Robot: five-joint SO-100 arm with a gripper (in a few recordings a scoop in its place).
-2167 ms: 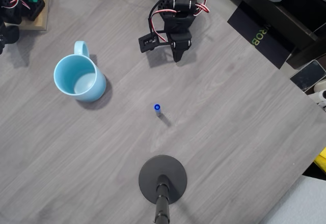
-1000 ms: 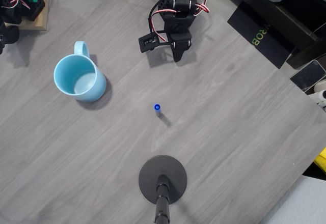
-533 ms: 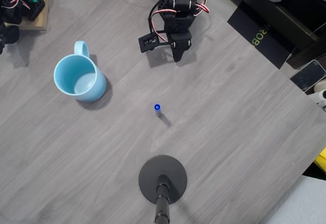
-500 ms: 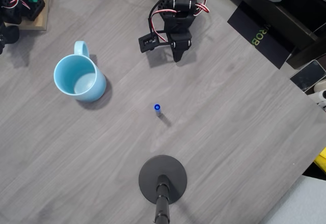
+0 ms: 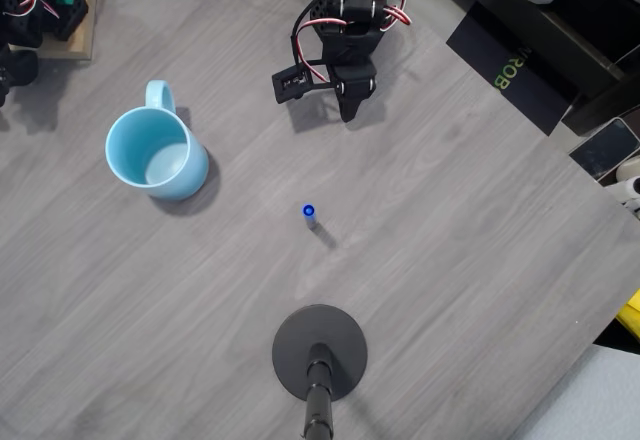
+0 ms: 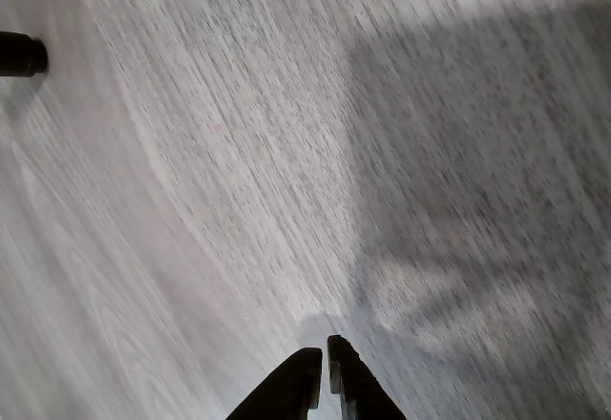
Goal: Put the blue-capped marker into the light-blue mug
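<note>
End effector (image 5: 349, 110), fingers pressed together and empty, sits at upper centre. Blue-capped marker (image 5: 309, 211) stands mid-frame on the worktop (image 5: 450, 260), light-blue mug (image 5: 155, 154) at left; nothing is done yet.

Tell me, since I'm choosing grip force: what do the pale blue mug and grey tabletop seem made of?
The pale blue mug looks like glazed ceramic: smooth, uniform colour, faint sheen inside. The grey tabletop looks like matte wood-grain laminate, judging by its printed-looking streaks; real wood can't be excluded.

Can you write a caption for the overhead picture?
Marker stands lower in the picture than mug and the robot's gripper.
</note>
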